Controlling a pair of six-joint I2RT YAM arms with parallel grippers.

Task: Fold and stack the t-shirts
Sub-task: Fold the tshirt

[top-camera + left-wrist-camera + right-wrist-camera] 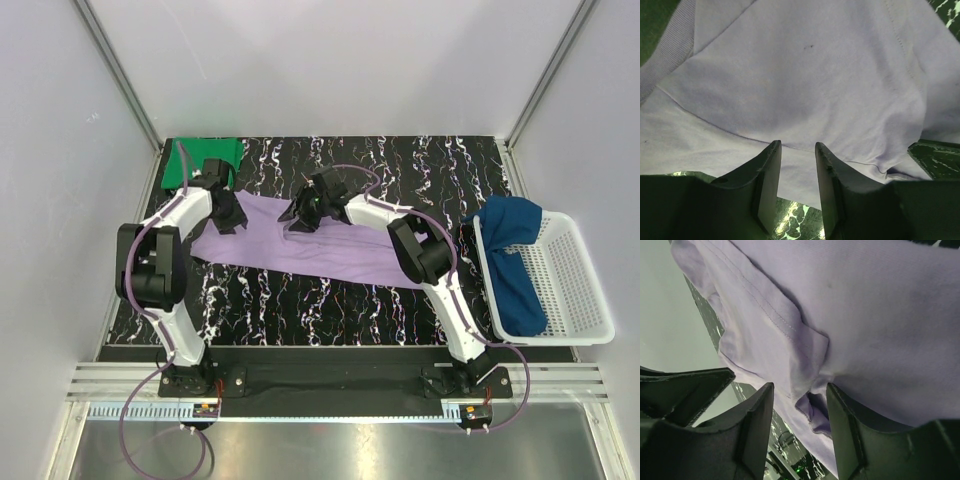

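Top external shows blue t-shirt [510, 260] draped over basket [590, 290], green t-shirt [200, 155] back-left.

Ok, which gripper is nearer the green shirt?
Left. The left gripper is close to the green shirt, on its near side; the right gripper is farther right, over the purple shirt.

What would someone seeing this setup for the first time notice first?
A lavender t-shirt lies spread across the middle of the black marbled table, with the left pincer and right pincer both low over its left half, jaws apart. On the right, a dark blue t-shirt spills over the rim of a white mesh basket, and a green t-shirt lies at the far left corner.
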